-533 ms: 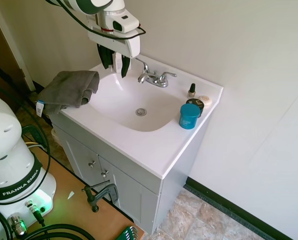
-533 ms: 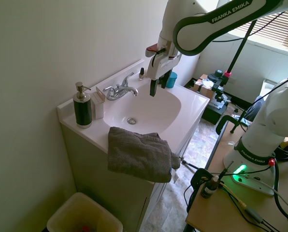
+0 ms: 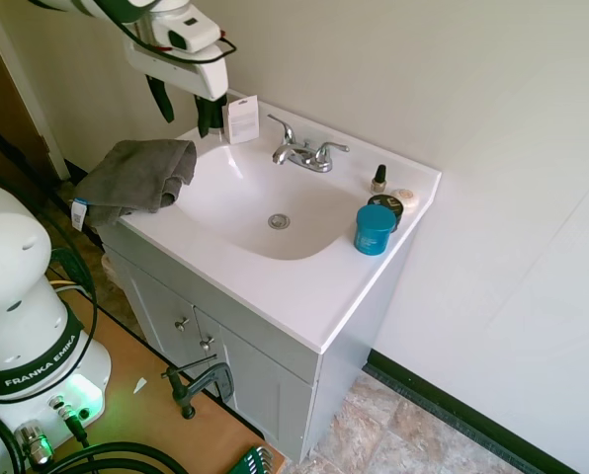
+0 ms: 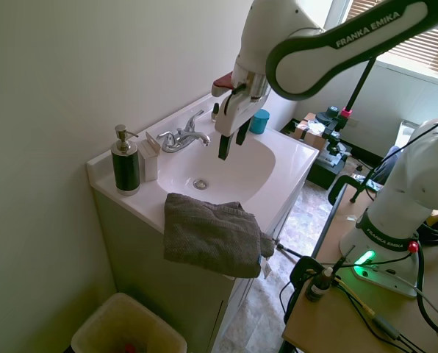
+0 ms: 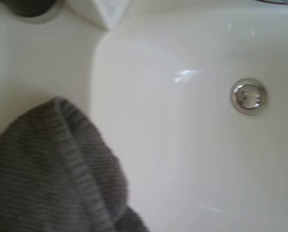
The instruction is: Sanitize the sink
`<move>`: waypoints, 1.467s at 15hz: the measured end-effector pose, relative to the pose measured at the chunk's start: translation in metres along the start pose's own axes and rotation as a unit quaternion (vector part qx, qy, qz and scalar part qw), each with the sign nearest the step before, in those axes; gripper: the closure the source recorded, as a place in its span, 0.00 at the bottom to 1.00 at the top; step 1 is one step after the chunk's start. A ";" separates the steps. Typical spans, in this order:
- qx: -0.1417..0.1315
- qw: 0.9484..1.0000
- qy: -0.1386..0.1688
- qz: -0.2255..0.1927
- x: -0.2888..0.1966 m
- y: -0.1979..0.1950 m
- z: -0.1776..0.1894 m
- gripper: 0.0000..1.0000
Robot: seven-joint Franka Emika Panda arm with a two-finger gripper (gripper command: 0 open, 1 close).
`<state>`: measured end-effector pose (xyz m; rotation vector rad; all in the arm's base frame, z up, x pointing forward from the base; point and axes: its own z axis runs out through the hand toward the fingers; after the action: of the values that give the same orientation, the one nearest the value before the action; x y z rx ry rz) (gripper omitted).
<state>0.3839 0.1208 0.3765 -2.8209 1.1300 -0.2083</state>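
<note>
Gripper (image 3: pixel 183 111): shifted from above the back rim of the sink (image 3: pixel 304 296), close beside the faucet (image 3: pixel 304 153), to a position nearer the grey towel (image 3: pixel 136 176), off toward that end of the vanity. Fingers now spread with a clear gap, the same as 0.5 s earlier. White box (image 3: pixel 242 119) by the faucet: previously hidden behind the gripper, now exposed.

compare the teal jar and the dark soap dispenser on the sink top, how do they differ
The teal jar is short and squat with a flat lid; the soap dispenser is tall and slim with a metal pump on top. The jar is bright teal, the dispenser nearly black. They stand at opposite ends of the sink top: the jar beside a small bottle, the dispenser beside a white box. Both stand upright.
</note>
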 end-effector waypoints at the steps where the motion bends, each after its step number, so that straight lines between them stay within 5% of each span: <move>1: 0.015 1.000 0.007 -0.002 -0.019 -0.005 0.001 0.00; 7: 0.045 0.999 0.024 -0.004 -0.098 -0.034 0.037 0.00; 15: -0.008 1.000 0.008 -0.002 -0.120 -0.028 0.117 0.00; 16: -0.017 1.000 0.004 -0.001 -0.122 -0.025 0.127 1.00; 22: -0.015 1.000 0.003 -0.002 -0.122 -0.025 0.132 1.00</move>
<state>0.3348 0.2287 0.2388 -2.8494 1.1386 -0.2014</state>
